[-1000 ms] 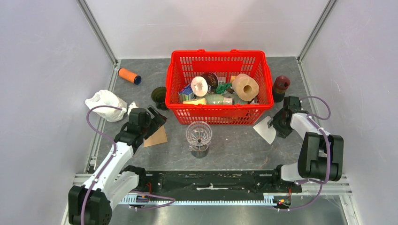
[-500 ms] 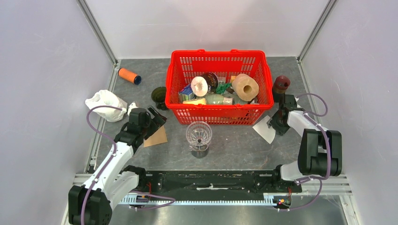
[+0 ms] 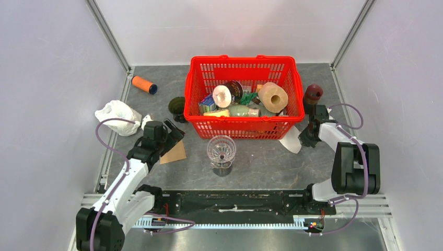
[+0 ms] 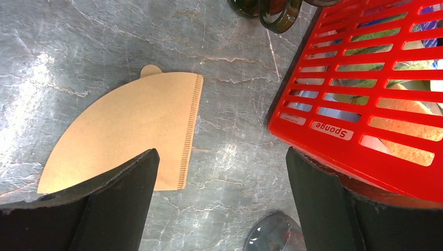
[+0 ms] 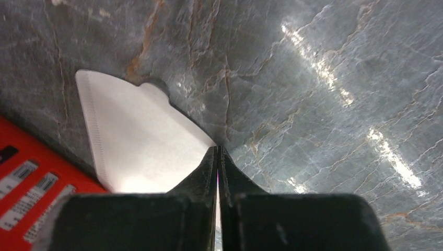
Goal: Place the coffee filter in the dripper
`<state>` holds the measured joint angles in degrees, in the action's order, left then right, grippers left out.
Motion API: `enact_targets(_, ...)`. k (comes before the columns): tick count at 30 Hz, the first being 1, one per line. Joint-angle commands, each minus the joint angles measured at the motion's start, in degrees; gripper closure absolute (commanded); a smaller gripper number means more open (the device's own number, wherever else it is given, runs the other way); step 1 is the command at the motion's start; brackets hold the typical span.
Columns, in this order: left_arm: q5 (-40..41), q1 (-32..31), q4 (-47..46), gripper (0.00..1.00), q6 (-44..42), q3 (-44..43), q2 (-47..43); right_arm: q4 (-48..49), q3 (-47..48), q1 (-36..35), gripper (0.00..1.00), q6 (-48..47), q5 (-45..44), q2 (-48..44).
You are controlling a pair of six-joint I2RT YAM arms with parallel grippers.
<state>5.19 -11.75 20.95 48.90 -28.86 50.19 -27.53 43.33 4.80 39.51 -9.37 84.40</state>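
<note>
Currently right jaws pinch white filter (image 5: 141, 141) edge beside basket (image 3: 245, 128); left jaws spread above brown filter (image 4: 130, 133).

Flat brown filter (image 4: 125, 130) under spread left hand (image 4: 222, 157), red basket (image 4: 365, 136) rt.

The basket (image 3: 244, 58) is bright red. There's a white filter (image 3: 291, 142) and a brown filter (image 3: 176, 153); the table (image 3: 261, 162) is grey, veined like marble.

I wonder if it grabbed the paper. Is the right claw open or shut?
Shut on the white filter: the wrist view shows the right gripper closed tight, pinching its edge.
</note>
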Motion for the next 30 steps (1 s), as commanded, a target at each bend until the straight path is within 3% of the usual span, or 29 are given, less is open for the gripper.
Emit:
enact_targets(1, 2.08, -0.21, 0.19, 0.02, -0.83, -0.39, -1.53, -0.03, -1.62, -0.49, 1.00, 0.88, 2.50, -4.08)
enact_targets(8, 6.06, -0.21, 2.99, 0.02, 0.06, -2.80, -4.51, -0.32, -1.55, -0.49, 1.00, -1.34, 6.03, -15.28)
enact_targets(19, 9.18, -0.22, 2.09, 0.02, 3.99, -7.14, -7.64, -6.38, 0.98, -0.48, 1.00, -7.15, 3.24, -30.59)
enact_targets(24, 8.86, -0.21, 0.70, 0.02, 4.27, -7.48, -7.70, -7.63, 1.52, -0.49, 1.00, -8.71, 2.84, -31.22)
enact_targets(25, 8.63, -0.25, 0.42, 0.02, 4.35, -7.05, -7.51, -7.96, 1.42, -0.49, 0.92, -8.34, 3.17, -29.56)
enact_targets(27, 8.20, -0.21, 0.32, 0.02, 4.47, -6.66, -7.15, -7.03, 0.72, -0.49, 0.65, -7.75, 5.10, -25.85)
enact_targets(30, 7.50, -0.21, 0.50, 0.02, 4.03, -6.40, -6.44, -5.76, 0.97, -0.49, 0.49, -6.92, 5.26, -19.41)
